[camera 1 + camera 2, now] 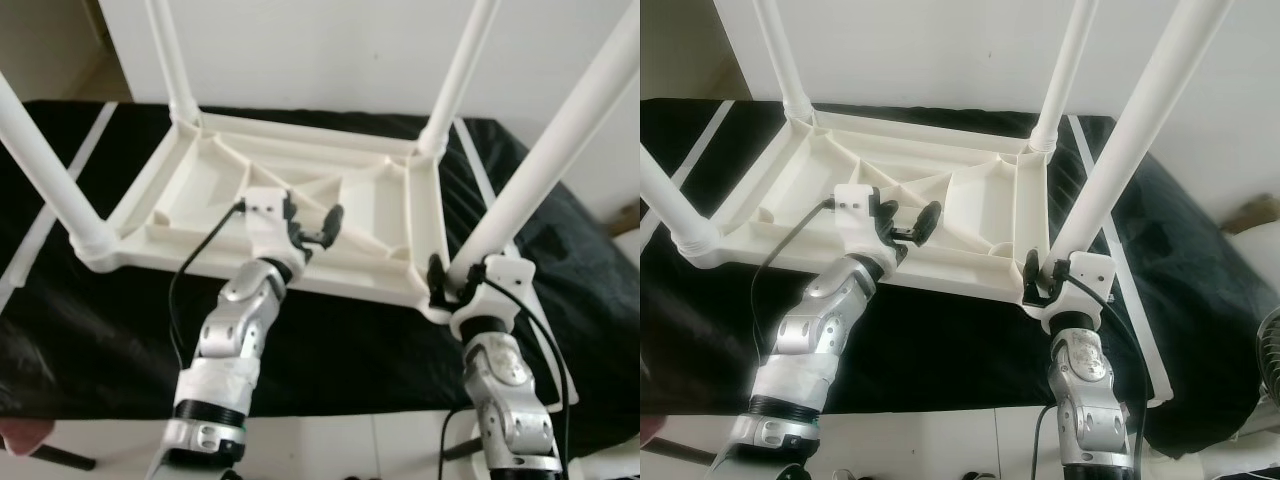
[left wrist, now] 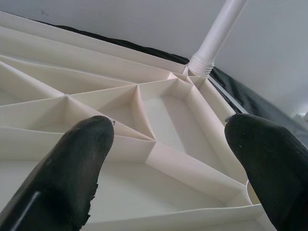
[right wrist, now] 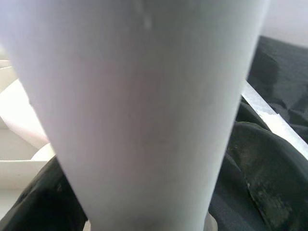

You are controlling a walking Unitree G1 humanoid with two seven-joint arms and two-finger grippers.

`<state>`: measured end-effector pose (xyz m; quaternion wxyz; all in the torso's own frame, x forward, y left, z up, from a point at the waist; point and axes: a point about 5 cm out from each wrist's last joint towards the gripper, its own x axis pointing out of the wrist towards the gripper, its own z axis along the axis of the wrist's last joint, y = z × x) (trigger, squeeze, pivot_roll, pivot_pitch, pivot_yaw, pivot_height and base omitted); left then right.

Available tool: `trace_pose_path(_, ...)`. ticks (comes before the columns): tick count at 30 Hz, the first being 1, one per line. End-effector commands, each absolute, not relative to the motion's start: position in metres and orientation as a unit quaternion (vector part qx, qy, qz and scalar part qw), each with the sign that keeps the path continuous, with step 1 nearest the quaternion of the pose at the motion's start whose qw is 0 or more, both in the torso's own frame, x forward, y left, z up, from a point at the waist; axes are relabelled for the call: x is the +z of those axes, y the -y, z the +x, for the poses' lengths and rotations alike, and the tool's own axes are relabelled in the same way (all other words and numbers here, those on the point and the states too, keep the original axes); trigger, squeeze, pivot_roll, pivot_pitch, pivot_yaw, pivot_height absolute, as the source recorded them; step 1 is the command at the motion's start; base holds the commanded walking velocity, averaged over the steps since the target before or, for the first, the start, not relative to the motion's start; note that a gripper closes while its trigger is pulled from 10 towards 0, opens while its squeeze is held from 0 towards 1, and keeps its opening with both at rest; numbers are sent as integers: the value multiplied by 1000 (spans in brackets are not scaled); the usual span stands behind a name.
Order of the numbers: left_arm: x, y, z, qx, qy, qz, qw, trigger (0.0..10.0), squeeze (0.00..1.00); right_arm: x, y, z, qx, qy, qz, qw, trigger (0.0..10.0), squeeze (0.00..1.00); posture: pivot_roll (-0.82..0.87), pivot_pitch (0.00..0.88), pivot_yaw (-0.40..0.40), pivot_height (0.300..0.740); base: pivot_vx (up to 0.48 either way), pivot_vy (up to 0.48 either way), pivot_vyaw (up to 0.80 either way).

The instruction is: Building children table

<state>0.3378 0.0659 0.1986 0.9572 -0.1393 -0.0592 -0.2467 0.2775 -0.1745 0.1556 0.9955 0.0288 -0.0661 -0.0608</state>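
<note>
Lying upside down on a black cloth-covered surface (image 1: 330,350), the white ribbed plastic children's tabletop (image 1: 330,215) already carries four white round plastic legs, one standing up from each corner, so the build looks close to finished as far as the pictures show. What may be left, by my judgement, is seating the last leg fully and turning the table upright.

The right end effector (image 1: 452,283) sits at about 3 o'clock in the head view, right at the base of the near right leg (image 1: 560,150) where it enters its corner socket. Its fingers lie against the leg, but whether they clamp it I cannot tell. The left end effector (image 1: 312,228) hovers near the centre of the scene over the ribbed underside of the tabletop, fingers spread wide and holding nothing.

The left wrist view brings out the diagonal ribs of the underside between the two black fingertips (image 2: 72,168), plus the threaded collar of the far right leg (image 2: 216,31) toward 1 o'clock, detail the head views soften. The right wrist view gives a blurred close-up of the near right leg with black cloth behind it.
</note>
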Motion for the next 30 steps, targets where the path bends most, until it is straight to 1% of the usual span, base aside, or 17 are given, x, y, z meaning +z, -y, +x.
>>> trace_pose_path(1,198,-63,338,-252,56,-139,956,0,0,152,175,278,-66,61,32,995,10000,0,-103,136,-26,740,0,0,0)
trace_pose_path(7,198,-66,341,-236,43,-181,954,0,0,152,175,278,-66,62,32,995,10000,0,-103,136,-28,740,0,0,0)
trace_pose_path(8,197,-67,342,-229,37,-196,953,4510,0,152,175,277,-65,62,32,995,10000,0,-103,138,-28,740,0,0,0)
trace_pose_path(9,197,-68,343,-225,34,-204,952,10000,580,152,175,277,-65,61,32,995,10000,0,-103,137,-28,740,0,0,0)
trace_pose_path(12,197,-70,344,-218,32,-221,950,10000,580,151,175,277,-65,61,32,995,10000,0,-103,139,-28,740,0,0,0)
trace_pose_path(13,198,-72,345,-214,33,-231,949,10000,1000,151,175,277,-65,61,32,996,10000,0,-103,140,-28,740,0,0,0)
trace_pose_path(17,199,-74,345,-211,35,-247,945,10000,1000,151,175,277,-64,61,32,996,10000,0,-103,141,-28,740,0,0,0)
trace_pose_path(18,199,-74,344,-214,37,-239,946,9412,1000,152,175,277,-64,61,32,996,10000,0,-102,142,-28,740,0,0,0)
trace_pose_path(19,200,-73,344,-219,42,-222,949,2039,1000,151,175,277,-64,61,32,996,10000,0,-102,141,-28,740,0,0,0)
trace_pose_path(21,200,-72,343,-222,45,-209,951,2039,1000,151,175,277,-64,61,32,996,10000,0,-102,141,-28,740,0,0,0)
trace_pose_path(22,200,-71,342,-229,50,-192,953,0,290,151,175,278,-64,61,32,996,10000,0,-102,141,-29,740,0,0,0)
trace_pose_path(23,200,-69,340,-237,57,-160,957,0,0,151,175,278,-64,61,32,996,10000,0,-102,140,-29,740,0,0,0)
trace_pose_path(24,200,-69,340,-237,57,-160,957,0,0,151,175,278,-64,61,32,996,10000,0,-102,140,-29,740,0,0,0)
trace_pose_path(26,201,-65,336,-254,74,-104,959,0,0,152,175,278,-63,62,32,996,10000,0,-101,140,-29,740,0,0,0)
trace_pose_path(27,201,-65,336,-254,74,-104,959,0,0,152,175,278,-63,62,32,996,10000,0,-101,140,-29,740,0,0,0)
trace_pose_path(29,201,-63,333,-266,90,-41,959,0,0,152,175,278,-63,62,31,996,10000,0,-101,140,-29,740,0,0,0)
trace_pose_path(30,201,-63,333,-266,90,-41,959,0,0,152,175,278,-63,62,31,996,10000,0,-101,140,-29,740,0,0,0)
